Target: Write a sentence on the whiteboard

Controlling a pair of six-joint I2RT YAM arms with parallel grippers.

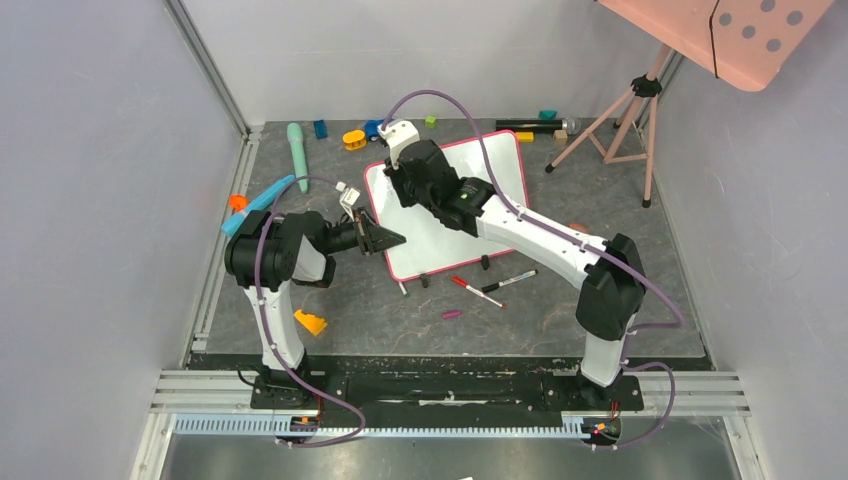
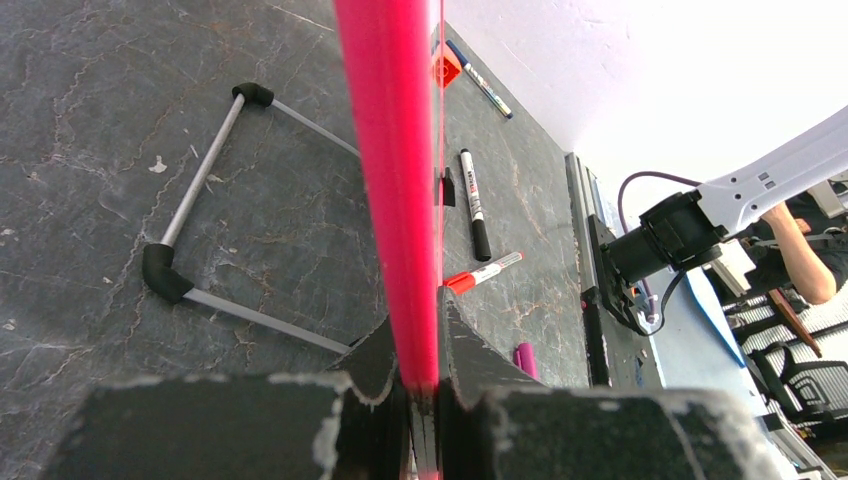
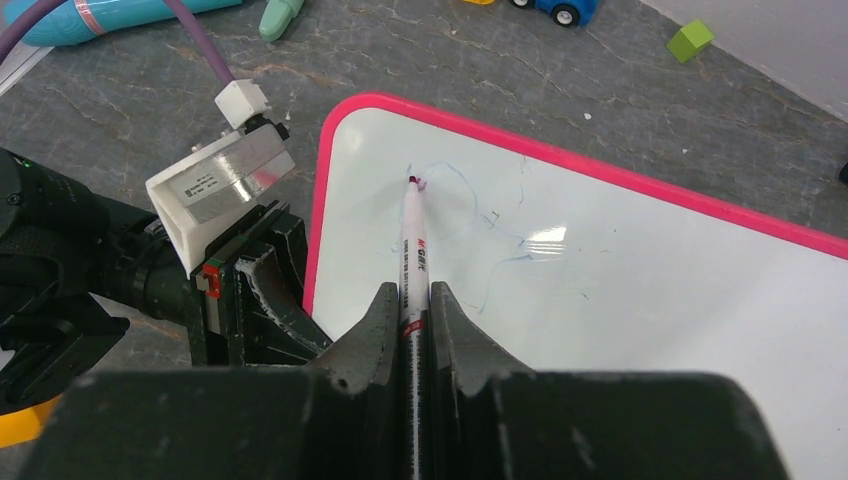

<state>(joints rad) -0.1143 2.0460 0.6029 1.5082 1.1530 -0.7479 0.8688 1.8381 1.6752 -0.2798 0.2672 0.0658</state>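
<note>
My left fingers (image 1: 388, 240) are pinched shut on the pink left edge of the whiteboard (image 1: 437, 246), which sits mid-frame on the bench (image 1: 560, 310), probably to stop it sliding. My right fingers (image 3: 396, 315) are clamped on 1 marker (image 3: 413, 240), its tip at the board's upper-left corner. The sentence (image 3: 480, 215) is only faint strokes.

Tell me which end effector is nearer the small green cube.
Right. The right end effector holds a pen over the whiteboard's far-left corner, short of the green cube; the left end effector clamps the board's left edge, farther off.
</note>
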